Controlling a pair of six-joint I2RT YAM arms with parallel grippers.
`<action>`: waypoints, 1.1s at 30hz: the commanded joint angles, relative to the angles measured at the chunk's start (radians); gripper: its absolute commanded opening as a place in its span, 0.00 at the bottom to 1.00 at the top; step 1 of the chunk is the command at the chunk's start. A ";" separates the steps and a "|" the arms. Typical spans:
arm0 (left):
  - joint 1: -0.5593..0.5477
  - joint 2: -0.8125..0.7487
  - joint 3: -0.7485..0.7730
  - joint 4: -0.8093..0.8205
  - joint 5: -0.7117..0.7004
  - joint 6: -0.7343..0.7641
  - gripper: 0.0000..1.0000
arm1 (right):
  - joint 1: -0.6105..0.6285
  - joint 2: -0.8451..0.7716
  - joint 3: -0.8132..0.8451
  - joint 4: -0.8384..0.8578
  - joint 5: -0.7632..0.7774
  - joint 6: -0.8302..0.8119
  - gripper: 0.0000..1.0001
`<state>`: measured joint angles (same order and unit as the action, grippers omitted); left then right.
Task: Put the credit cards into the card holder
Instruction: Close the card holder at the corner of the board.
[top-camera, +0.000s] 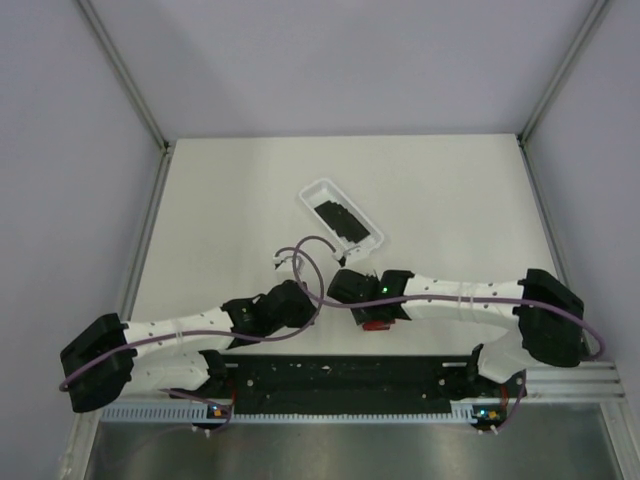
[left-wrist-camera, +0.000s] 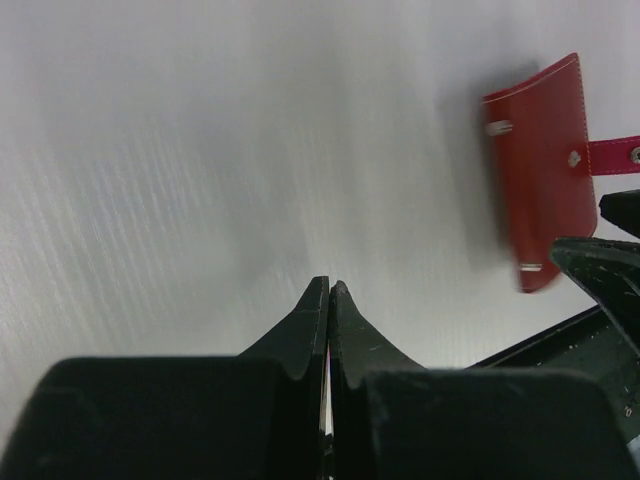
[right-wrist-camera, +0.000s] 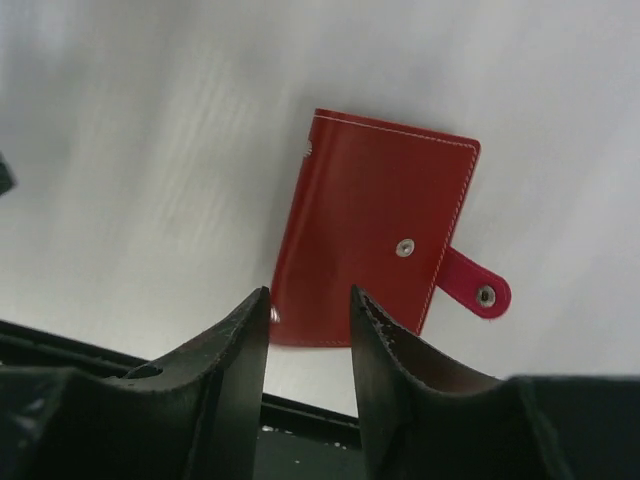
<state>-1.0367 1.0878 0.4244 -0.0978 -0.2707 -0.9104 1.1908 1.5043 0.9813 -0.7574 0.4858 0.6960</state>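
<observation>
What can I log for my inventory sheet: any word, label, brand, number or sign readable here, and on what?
None is readable.
The card holder shows only a plain red surface, stitching and a snap stud.
The credit cards in the white tray are too small and dark to show any print.

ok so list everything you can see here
card holder: 1, red, folded shut with its tab unsnapped, lying on the table below the right gripper
credit cards: black, count cannot be told, lying in the tray
tray: 1, white, oblong, mid table beyond the grippers
table: 1, white, under everything
cables: purple, running along both arms
left gripper: 1, black fingers, shut, over bare table beside the card holder
right gripper: 1, black fingers, open, over the card holder's near edge
</observation>
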 joint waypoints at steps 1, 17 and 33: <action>0.000 -0.026 0.011 0.017 -0.016 -0.002 0.00 | 0.007 -0.157 -0.039 0.231 -0.113 -0.046 0.44; -0.003 0.038 0.198 0.073 0.111 0.244 0.00 | -0.339 -0.497 -0.276 0.087 -0.081 0.122 0.47; -0.002 0.164 0.231 0.306 0.300 0.357 0.00 | -0.439 -0.411 -0.362 0.145 -0.196 0.108 0.21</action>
<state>-1.0367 1.2251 0.6430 0.0990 -0.0334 -0.5686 0.7605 1.0966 0.6376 -0.6788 0.3408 0.8146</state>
